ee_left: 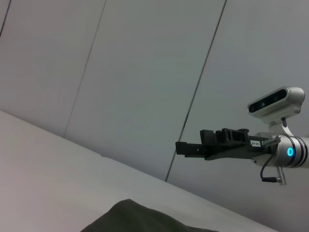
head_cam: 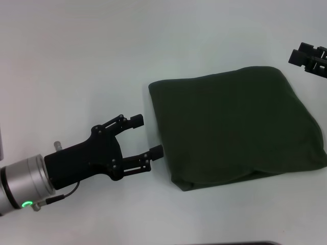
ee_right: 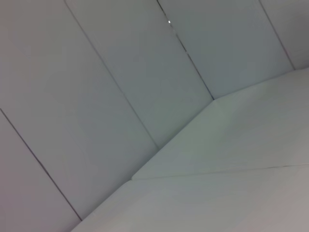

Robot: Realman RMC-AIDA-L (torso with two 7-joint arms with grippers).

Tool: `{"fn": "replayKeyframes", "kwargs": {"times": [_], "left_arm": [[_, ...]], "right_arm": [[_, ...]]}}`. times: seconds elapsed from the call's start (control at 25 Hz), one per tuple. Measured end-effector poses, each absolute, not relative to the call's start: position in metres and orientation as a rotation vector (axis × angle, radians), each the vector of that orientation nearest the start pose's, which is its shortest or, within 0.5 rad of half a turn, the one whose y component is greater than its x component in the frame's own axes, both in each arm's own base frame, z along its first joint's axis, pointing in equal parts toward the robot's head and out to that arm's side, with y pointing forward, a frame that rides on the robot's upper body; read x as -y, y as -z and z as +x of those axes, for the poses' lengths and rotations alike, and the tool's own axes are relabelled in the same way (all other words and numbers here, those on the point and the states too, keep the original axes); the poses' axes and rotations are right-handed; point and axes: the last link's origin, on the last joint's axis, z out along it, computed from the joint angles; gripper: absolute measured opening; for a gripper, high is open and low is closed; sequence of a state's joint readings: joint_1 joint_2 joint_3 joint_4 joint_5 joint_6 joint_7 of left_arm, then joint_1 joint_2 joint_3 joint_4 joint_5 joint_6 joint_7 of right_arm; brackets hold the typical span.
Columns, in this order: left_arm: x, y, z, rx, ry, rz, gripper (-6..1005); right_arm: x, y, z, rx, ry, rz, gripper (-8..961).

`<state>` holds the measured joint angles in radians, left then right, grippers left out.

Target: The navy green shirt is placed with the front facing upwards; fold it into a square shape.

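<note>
The navy green shirt lies folded into a thick, roughly square bundle on the white table, plain green side up, with no lettering showing. A corner of the shirt also shows in the left wrist view. My left gripper is open and empty, just beside the bundle's left edge, with its nearer fingertip almost touching the cloth. My right gripper hovers off the bundle's far right corner, partly cut off by the picture's edge. The right gripper appears side-on above the table in the left wrist view.
The white table stretches bare to the left of and beyond the shirt. A dark strip shows at the near edge. The right wrist view holds only grey wall panels and table surface.
</note>
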<state>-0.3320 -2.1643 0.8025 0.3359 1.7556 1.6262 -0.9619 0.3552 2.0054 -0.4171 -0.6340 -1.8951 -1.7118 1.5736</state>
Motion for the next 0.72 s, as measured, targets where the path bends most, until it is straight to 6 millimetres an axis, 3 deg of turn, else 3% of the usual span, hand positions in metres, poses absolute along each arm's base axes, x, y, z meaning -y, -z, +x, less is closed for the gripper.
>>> {"fn": "replayKeyframes", "kwargs": {"times": [0.72], "left_arm": [[-0.232, 0.071, -0.274, 0.682, 1.119, -2.639, 905]], "right_arm": [[-0.281, -0.057, 0.317, -1.014, -1.004, -2.4, 748]]}}
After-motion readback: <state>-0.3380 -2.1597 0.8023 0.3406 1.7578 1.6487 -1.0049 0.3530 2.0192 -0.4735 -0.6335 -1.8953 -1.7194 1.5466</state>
